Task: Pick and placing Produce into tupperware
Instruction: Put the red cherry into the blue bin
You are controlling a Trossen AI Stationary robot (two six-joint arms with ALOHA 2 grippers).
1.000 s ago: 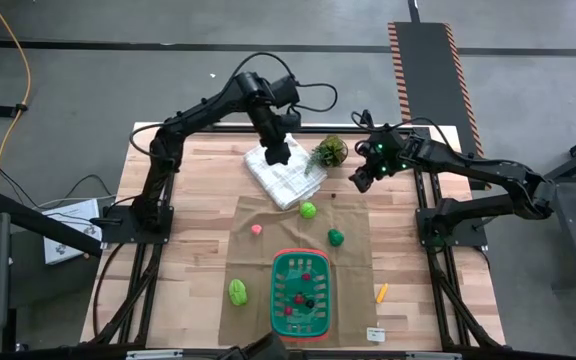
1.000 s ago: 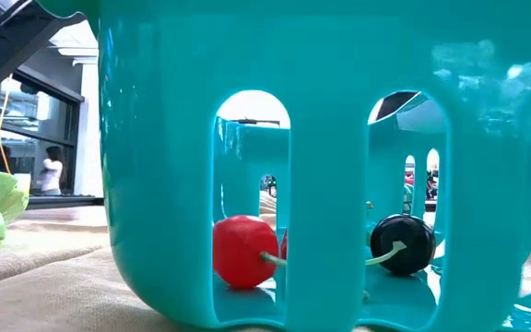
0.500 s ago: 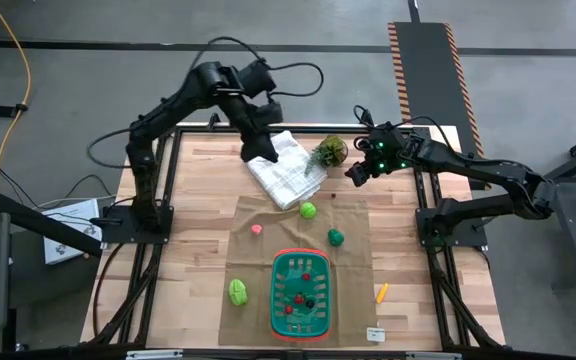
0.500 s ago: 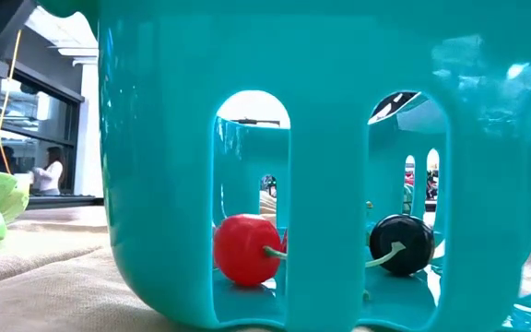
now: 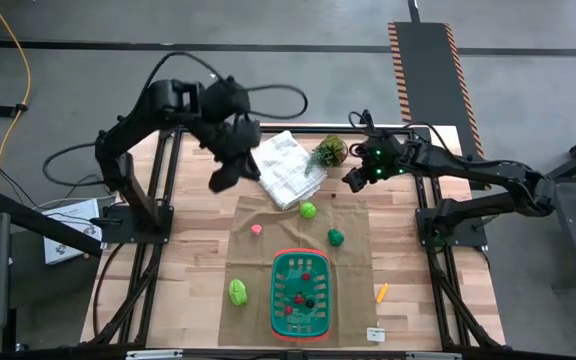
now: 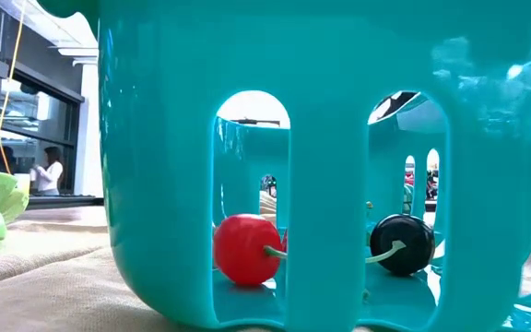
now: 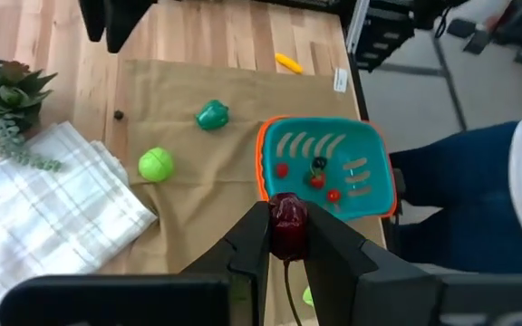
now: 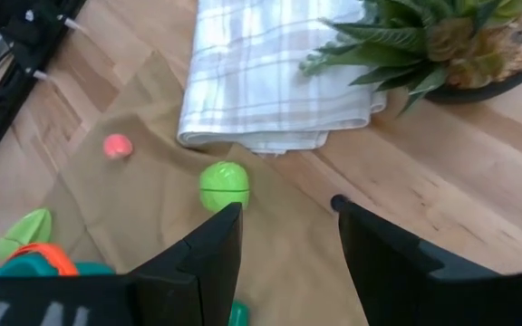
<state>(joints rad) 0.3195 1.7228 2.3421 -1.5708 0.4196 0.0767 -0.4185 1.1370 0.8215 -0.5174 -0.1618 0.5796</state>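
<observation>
The green basket with the red-orange rim (image 5: 300, 292) stands on the tan mat near the table's near edge, with tiny red pieces (image 6: 245, 249) and a black one (image 6: 402, 244) inside. On the mat lie a round green piece (image 5: 308, 210), a dark green one (image 5: 336, 236), a pink one (image 5: 257, 229) and a leafy light green one (image 5: 237, 291). The orange piece (image 5: 381, 292) lies on bare wood. My left gripper (image 5: 218, 182) hangs left of the white cloth, shut on a dark red piece (image 7: 288, 217). My right gripper (image 8: 284, 226) is open near the potted plant, above the mat's far right corner. My left gripper pinches the small dark red rounded piece (image 7: 289, 237) between its two fingertips (image 7: 254, 237). The piece is lifted clear, high above the table. A thin stem (image 7: 288, 292) runs back from it between the fingers.
A folded white checked cloth (image 5: 286, 168) and a potted plant (image 5: 330, 151) sit at the far side of the table. A small white tag (image 5: 374, 334) lies near the near right corner. A person's legs (image 7: 478, 199) show beyond the near edge.
My left gripper has swung away from above the white cloth toward the table's left edge and a little toward the near edge, its arm folding back. The produce on the mat and the basket have stayed where they were.
</observation>
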